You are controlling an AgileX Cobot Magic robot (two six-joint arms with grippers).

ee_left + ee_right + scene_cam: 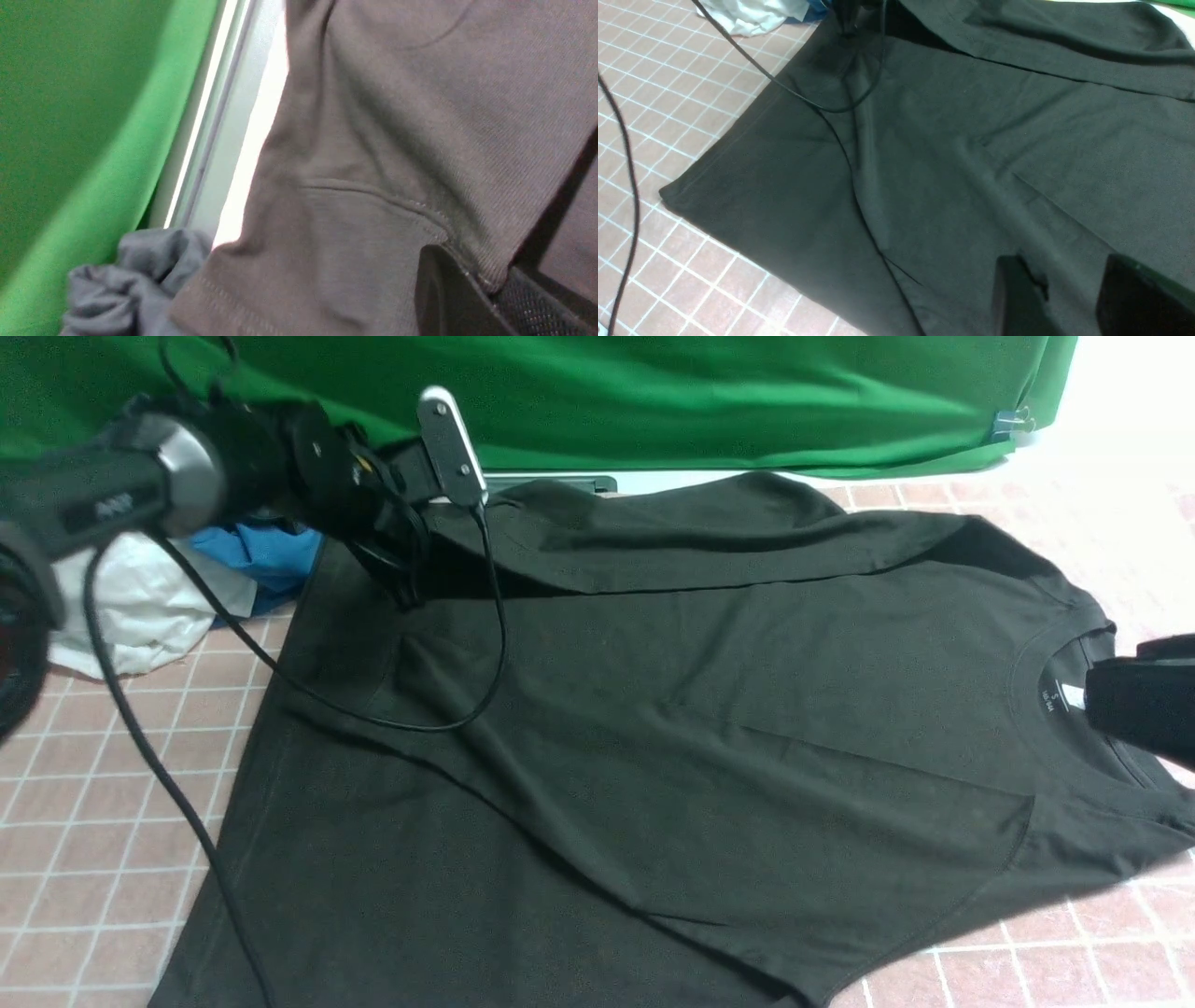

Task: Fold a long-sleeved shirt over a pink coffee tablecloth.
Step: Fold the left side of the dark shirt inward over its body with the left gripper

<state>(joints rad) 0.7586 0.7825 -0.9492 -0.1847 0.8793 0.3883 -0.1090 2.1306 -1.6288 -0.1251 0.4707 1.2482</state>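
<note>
The black long-sleeved shirt [700, 709] lies spread on the pink coffee tablecloth [93, 803], neck to the right and hem to the left. Its far sleeve [700, 537] is laid across the body toward the left. My left gripper [401, 588] is at that sleeve's end. In the left wrist view it [486, 280] is shut on the ribbed cuff [490, 261], which is raised a little. My right gripper [1102, 700] hovers at the neck beside the white label [1055, 695]. In the right wrist view it [1064, 270] is open, with shirt fabric [971, 140] lying beneath the gap.
A heap of white, blue and grey garments [159, 597] sits at the far left. The green backdrop cloth [653, 392] hangs along the back edge. A black cable [168, 784] trails over the tablecloth [668, 70], and another loop [485, 616] droops onto the shirt.
</note>
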